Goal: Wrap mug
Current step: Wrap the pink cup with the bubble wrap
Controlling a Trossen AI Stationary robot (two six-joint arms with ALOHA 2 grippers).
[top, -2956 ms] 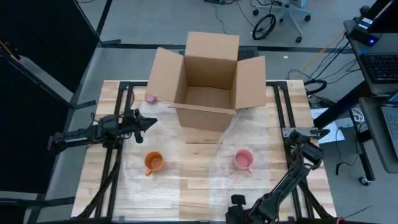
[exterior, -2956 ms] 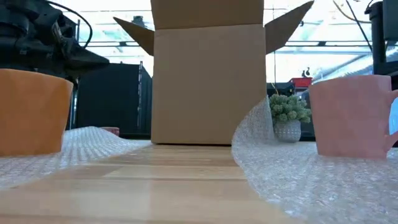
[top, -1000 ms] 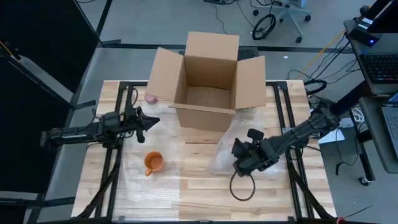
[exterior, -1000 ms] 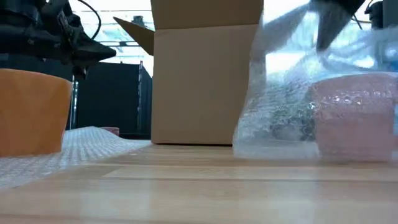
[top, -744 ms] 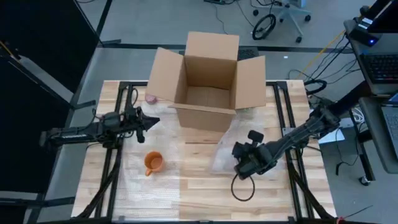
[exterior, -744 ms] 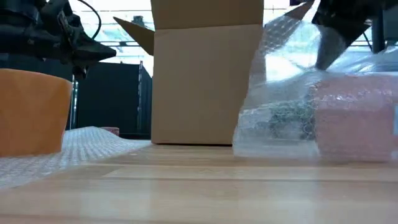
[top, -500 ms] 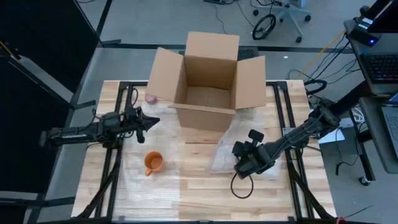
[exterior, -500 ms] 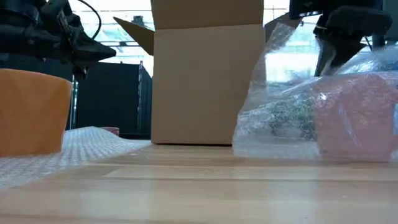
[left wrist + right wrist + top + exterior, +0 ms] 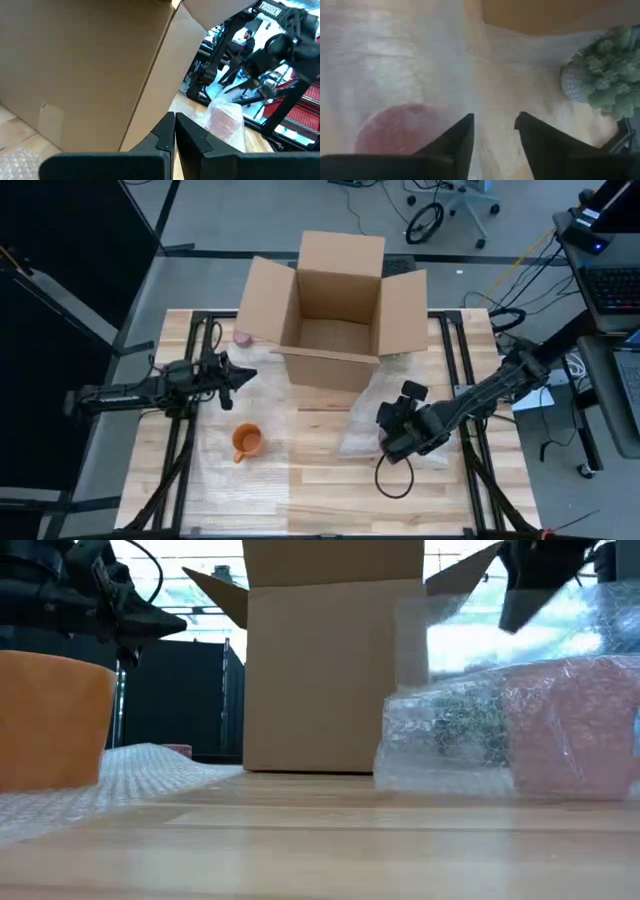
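Wooden counter [image 9: 320, 480] seen from above, with an open cardboard box [image 9: 335, 310] standing at the middle of its far edge, flaps spread outward. The pink mug [image 9: 575, 730] sits right of centre, in front of the box's right corner, and is covered by a sheet of clear bubble wrap [image 9: 450, 730] draped over it and trailing onto the counter toward the box; in the right wrist view the mug [image 9: 400, 127] shows as a pink round shape under the film. The right pincer [image 9: 393, 427] hovers just above the wrapped mug, its arm reaching in from the counter's right edge; the right wrist view shows its two dark fingers [image 9: 455, 142] spread apart with nothing between them. A loop of dark cable [image 9: 394, 479] hangs from the right arm above the counter, just in front of this pincer. An orange mug [image 9: 246, 442] stands upright on a second bubble wrap sheet [image 9: 215, 470] toward the left front of the counter, well apart from the pink mug. The left pincer [image 9: 240, 375] waits above the left side of the counter, pointing toward the box, its fingers [image 9: 165, 132] pressed together and empty. A small potted plant [image 9: 602, 75] stands behind the pink mug.
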